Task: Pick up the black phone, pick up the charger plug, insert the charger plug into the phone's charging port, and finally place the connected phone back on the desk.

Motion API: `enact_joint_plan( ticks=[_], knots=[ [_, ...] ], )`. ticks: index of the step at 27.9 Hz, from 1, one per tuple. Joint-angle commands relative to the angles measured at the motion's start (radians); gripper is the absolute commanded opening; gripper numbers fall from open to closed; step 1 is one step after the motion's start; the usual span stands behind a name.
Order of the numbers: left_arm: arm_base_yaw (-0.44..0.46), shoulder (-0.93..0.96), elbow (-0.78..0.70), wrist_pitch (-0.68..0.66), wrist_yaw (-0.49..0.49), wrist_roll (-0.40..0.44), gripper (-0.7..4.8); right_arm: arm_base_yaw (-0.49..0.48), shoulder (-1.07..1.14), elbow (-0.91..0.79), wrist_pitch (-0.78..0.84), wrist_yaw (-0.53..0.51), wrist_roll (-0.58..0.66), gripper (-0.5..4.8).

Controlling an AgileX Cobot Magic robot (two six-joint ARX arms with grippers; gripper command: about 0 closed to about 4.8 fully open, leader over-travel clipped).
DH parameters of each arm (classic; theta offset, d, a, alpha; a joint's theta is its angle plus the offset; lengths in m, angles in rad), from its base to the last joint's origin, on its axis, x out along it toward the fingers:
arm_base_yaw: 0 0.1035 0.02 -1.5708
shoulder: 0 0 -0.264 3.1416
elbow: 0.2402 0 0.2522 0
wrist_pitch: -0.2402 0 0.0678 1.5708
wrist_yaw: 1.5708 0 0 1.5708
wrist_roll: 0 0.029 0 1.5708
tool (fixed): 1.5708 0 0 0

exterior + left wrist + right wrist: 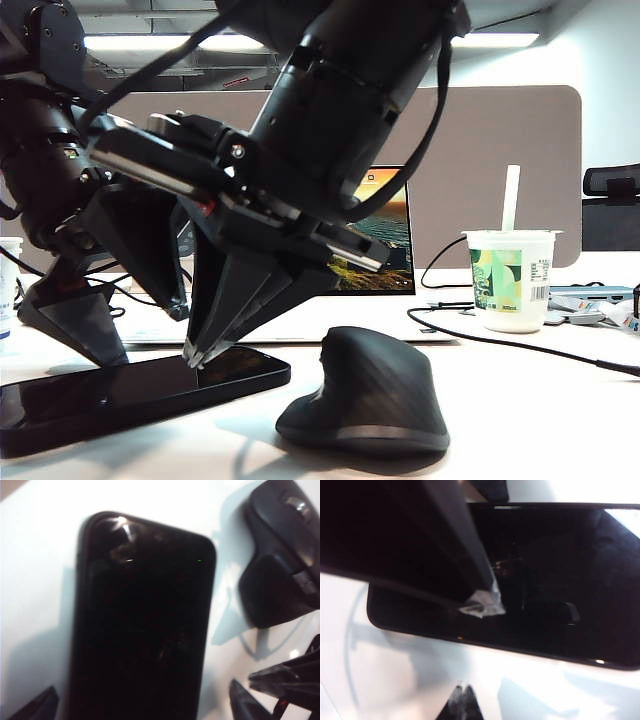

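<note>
Flat on the desk [540, 420] beside the mouse [370, 395]: black phone [120, 395], thin, stiff, slippery, best pinched across its long edges; left claw [115, 320] spread wide above it, right claw [200, 357] closed, tips at the screen.

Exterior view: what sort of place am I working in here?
Likely an office desk: an open laptop before a grey divider panel, a black mouse, and an office chair behind.

Black phone [130, 392] glossy; mouse [368, 392] matte black; desk [540, 400] white; cup [510, 280] white, green print.
</note>
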Motion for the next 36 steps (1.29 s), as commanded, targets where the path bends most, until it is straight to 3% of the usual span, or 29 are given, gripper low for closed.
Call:
enact_joint_plan(
  ticks=[1,10,18,26,36],
  knots=[
    [-0.004,-0.002,0.002,-0.019,0.024,-0.002,4.79,0.0,0.024,0.003,0.006,0.006,0.028,-0.06],
    [-0.004,-0.002,0.002,-0.007,0.006,-0.002,4.79,-0.008,0.014,0.005,-0.023,0.048,0.024,-0.06],
    [-0.004,-0.002,0.002,0.004,-0.034,-0.002,4.79,-0.008,-0.011,0.011,-0.159,0.111,-0.058,-0.06],
    [-0.004,-0.002,0.002,0.004,-0.067,-0.002,4.79,-0.014,-0.011,0.011,-0.187,0.162,-0.085,-0.06],
    [-0.004,-0.002,0.002,0.003,-0.068,-0.002,4.79,-0.101,-0.012,0.011,-0.312,0.259,-0.105,-0.06]
  ],
)
